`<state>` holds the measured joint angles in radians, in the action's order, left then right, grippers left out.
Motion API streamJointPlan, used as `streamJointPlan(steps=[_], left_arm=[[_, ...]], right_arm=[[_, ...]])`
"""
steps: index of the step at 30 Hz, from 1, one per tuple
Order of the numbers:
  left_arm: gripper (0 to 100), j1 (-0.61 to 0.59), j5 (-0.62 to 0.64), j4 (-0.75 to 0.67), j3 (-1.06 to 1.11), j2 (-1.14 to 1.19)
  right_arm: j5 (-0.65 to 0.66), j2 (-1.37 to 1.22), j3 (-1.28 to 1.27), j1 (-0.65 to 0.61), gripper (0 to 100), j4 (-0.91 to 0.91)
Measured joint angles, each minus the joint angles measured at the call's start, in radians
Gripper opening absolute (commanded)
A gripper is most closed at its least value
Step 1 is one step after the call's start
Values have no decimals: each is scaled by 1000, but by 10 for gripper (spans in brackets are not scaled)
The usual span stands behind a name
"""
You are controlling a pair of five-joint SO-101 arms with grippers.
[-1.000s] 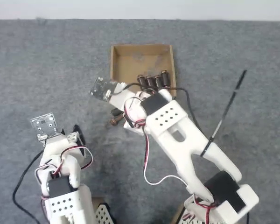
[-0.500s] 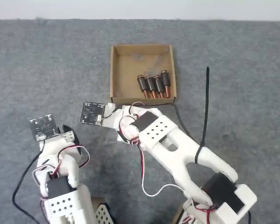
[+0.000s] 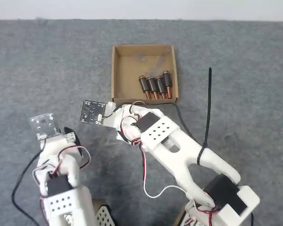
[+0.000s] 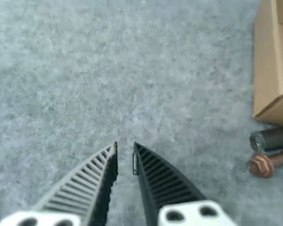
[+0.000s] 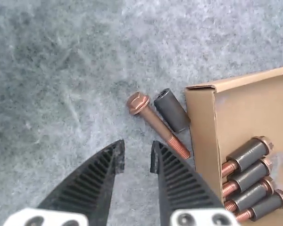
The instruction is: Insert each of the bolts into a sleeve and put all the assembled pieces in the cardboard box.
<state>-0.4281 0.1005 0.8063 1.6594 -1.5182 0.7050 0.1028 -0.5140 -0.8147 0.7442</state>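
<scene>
Though just outside the cardboard box [image 5: 203, 136] — bolt [image 5: 155, 123] beside sleeve [image 5: 171, 110], unjoined.

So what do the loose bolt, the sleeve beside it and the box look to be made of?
Bolt: metal with a coppery finish, likely plated; threaded tip and hex flange head. Sleeve: dark matte tube, probably blackened metal or plastic; cannot tell which. Box: plain brown cardboard, with raw cut edges.

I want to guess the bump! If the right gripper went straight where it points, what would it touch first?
Probably the copper bolt, near its head, just ahead of the right gripper; the black sleeve lies beside it. Depth is unclear.
</scene>
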Motion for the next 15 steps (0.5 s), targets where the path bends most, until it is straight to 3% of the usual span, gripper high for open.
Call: streamJointPlan(steps=[7, 11, 15], left_arm=[[58, -35, 0, -178, -166, 485], [58, -68, 2, -210, -261, 709], [58, -120, 57, -230, -336, 841]], right_arm=[[0, 0, -32, 0, 84, -60], [5, 0, -118, 2, 84, -193], [94, 0, -178, 0, 84, -313]])
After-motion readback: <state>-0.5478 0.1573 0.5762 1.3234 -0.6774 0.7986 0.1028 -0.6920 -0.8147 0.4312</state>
